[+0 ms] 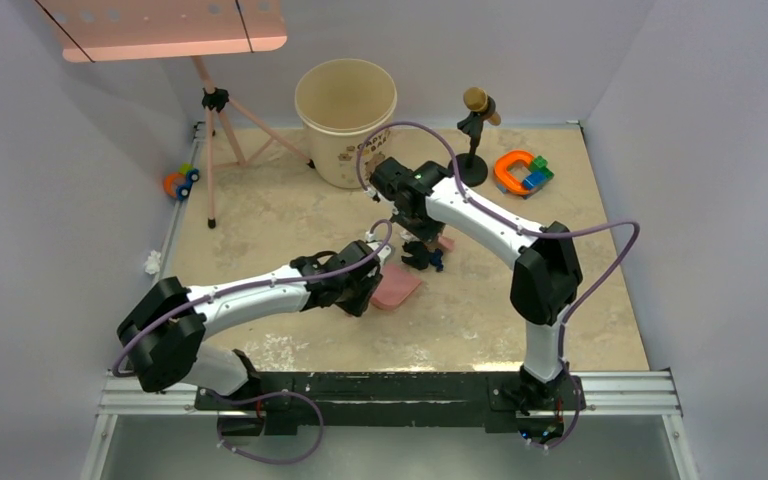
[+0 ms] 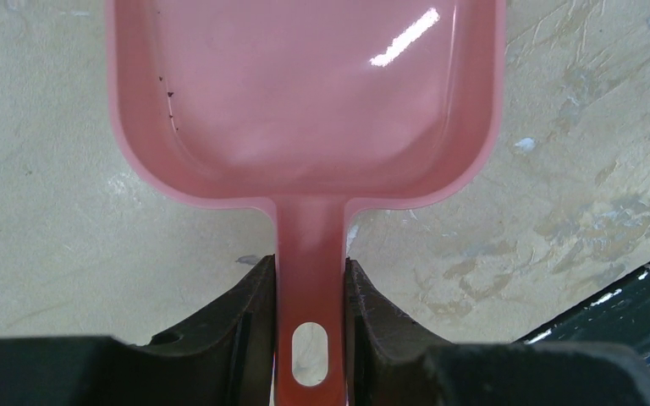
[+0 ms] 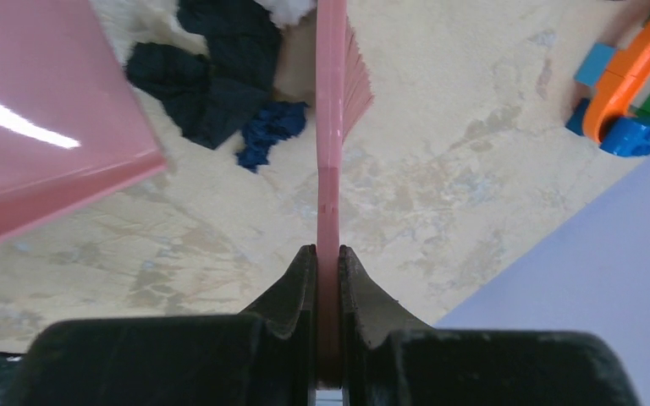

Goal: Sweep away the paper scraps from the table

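My left gripper (image 2: pixel 309 262) is shut on the handle of a pink dustpan (image 2: pixel 305 93), whose tray lies flat on the table (image 1: pixel 290 215) near the middle. The dustpan (image 1: pixel 397 288) looks empty in the left wrist view. My right gripper (image 3: pixel 327 249) is shut on the flat handle of a pink brush (image 3: pixel 332 127), bristles down. Black paper scraps (image 3: pixel 212 76) and a dark blue one (image 3: pixel 271 131) lie bunched just left of the bristles, between the brush and the dustpan's lip (image 3: pixel 42 127). A white scrap (image 3: pixel 288 8) shows beyond them. From above, the scraps (image 1: pixel 422 260) sit under the right gripper (image 1: pixel 415 225).
A cream bucket (image 1: pixel 345 120) stands at the back centre, with a pink tripod (image 1: pixel 222 130) to its left and a microphone stand (image 1: pixel 475 135) to its right. Toy blocks (image 1: pixel 522 172) lie at the back right, another toy (image 1: pixel 180 182) at the left edge. A white wad (image 1: pixel 152 262) lies off the table's left side.
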